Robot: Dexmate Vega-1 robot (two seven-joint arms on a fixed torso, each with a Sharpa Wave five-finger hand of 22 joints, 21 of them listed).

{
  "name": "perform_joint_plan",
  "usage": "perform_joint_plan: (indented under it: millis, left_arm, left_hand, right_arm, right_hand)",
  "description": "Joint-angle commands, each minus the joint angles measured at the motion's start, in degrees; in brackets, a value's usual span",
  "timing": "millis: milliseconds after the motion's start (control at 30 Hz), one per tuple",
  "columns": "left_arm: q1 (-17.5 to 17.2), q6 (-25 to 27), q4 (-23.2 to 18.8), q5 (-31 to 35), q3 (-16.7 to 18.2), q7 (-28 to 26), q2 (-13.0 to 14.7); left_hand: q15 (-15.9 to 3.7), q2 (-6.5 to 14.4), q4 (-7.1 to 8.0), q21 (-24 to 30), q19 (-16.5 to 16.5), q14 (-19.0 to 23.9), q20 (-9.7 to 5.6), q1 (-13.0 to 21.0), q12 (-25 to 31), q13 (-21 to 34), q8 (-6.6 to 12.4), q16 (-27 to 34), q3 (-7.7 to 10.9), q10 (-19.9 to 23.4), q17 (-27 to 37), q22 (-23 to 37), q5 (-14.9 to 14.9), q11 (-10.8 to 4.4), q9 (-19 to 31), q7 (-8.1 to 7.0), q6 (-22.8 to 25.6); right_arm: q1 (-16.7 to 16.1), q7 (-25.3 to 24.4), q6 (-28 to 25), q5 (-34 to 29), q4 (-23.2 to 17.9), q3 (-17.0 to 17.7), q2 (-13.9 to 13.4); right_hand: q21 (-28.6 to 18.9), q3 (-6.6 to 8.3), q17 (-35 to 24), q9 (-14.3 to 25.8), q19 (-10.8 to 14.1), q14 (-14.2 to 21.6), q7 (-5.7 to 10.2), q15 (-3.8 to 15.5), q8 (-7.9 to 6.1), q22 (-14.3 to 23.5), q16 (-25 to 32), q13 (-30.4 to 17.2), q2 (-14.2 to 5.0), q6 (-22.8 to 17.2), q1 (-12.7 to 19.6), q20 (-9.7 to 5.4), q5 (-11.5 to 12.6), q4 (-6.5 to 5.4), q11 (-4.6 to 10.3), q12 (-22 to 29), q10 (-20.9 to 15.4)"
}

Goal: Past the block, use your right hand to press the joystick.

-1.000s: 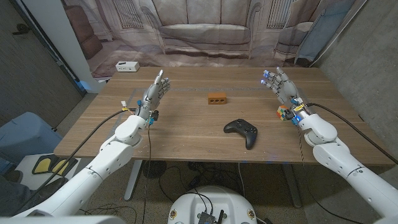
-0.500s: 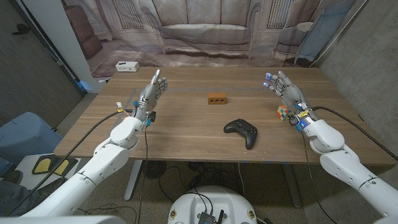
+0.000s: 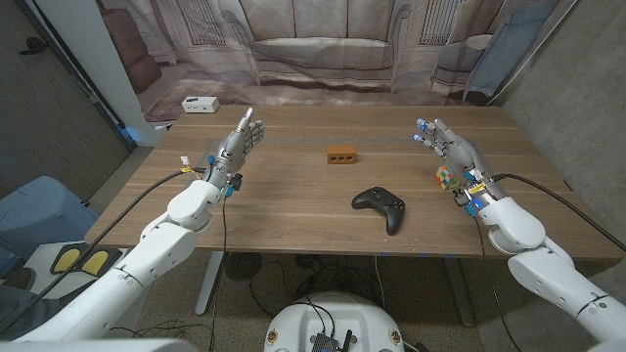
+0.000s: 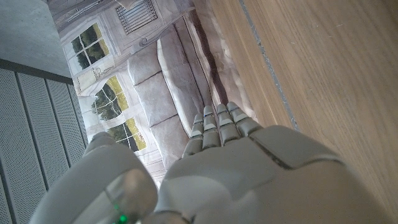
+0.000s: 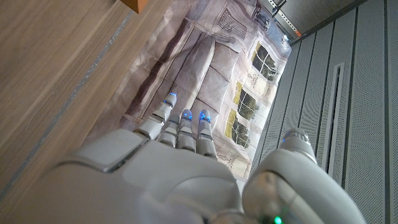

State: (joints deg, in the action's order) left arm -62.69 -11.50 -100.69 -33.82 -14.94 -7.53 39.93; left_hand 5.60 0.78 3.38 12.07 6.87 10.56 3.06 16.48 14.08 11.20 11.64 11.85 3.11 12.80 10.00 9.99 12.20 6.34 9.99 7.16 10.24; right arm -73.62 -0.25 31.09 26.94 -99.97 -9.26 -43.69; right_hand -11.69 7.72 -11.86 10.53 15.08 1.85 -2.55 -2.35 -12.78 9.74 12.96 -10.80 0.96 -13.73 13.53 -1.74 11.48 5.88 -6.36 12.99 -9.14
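Your right robot hand (image 3: 452, 154) is spread and holds nothing; the left robot hand (image 3: 235, 147) likewise. The black, glossy, contoured controller (image 3: 381, 205) lies mid-table (image 3: 293, 215), nearer you than the small brown rectangular block (image 3: 341, 154). Its joystick is small and domed: an off-centre press may slide the controller across the smooth wood. A multicoloured cube (image 3: 447, 176) sits just beside your right wrist; avoid clipping it.
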Motion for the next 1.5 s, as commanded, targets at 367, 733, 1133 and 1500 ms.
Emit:
perform_joint_plan:
  millis: [367, 733, 1133, 1500]
  left_arm:
    - [1.3, 0.4, 0.4, -0.3, -0.8, 1.9, 0.4]
    - [2.8, 0.5, 1.0, 0.0, -1.3, 2.6, 0.3]
    - [3.7, -1.3, 2.3, -0.4, -1.4, 3.9, -0.4]
    - [1.5, -2.6, 0.3, -0.3, 0.5, 3.2, 0.8]
  left_hand:
    - [0.23, 0.3, -0.33, -0.3, -0.5, -0.1, -0.12, 0.9, -0.4, 0.1, -0.23, -0.4, 0.16, 0.1, 0.3, 0.2, -0.4, -0.15, 0.3, -0.1, 0.4]
    - [0.19, 0.4, -0.4, -0.4, -0.7, 0.0, -0.07, 0.9, -0.5, 0.1, -0.26, -0.5, 0.17, 0.2, 0.3, 0.2, -0.4, -0.28, 0.3, -0.11, 0.5]
    - [0.14, 0.5, -0.48, -0.5, -0.8, 0.0, -0.01, 1.0, -0.6, 0.1, -0.31, -0.6, 0.18, 0.3, 0.3, 0.2, -0.5, -0.52, 0.3, -0.13, 0.7]
    - [0.07, 0.5, -0.54, -0.5, -0.8, 0.0, 0.03, 1.0, -0.6, 0.1, -0.32, -0.6, 0.19, 0.4, 0.3, 0.2, -0.5, -0.56, 0.3, -0.16, 0.8]
  right_arm:
    - [-7.0, -5.6, 0.2, -6.2, -5.1, 3.2, 1.4]
    - [-9.1, -7.8, 0.8, -10.2, -6.4, 4.6, 2.9]
    - [-10.5, -11.1, 0.0, -16.9, -8.6, 5.7, 4.4]
    - [-11.8, -12.1, -0.9, -20.1, -10.3, 6.1, 5.5]
  right_hand:
    - [0.1, -0.03, -0.1, 0.3, 0.5, 0.5, 0.37, -0.26, 0.12, 0.1, 0.3, -0.1, -0.32, -0.8, 0.5, -0.11, 0.4, 0.55, 0.17, 0.0, -0.4]
    - [0.1, -0.06, -0.1, 0.3, 0.8, 1.2, 0.48, -0.49, 0.17, 0.1, 0.4, -0.1, -0.38, -1.2, 0.5, 0.0, 0.4, 0.62, 0.62, -0.1, -0.6]
    - [0.2, -0.09, -0.1, 0.3, 1.0, 1.2, 1.01, -0.29, -0.09, 0.1, 0.3, -0.1, -0.41, -2.4, 0.6, -0.09, 0.5, 0.72, 1.06, -0.2, -0.9]
    - [0.3, -0.08, -0.1, 0.3, 1.0, 1.1, 1.49, -0.17, -0.2, 0.1, 0.1, -0.1, -0.42, -3.3, 0.8, -0.13, 0.5, 0.87, 1.48, -0.4, -1.0]
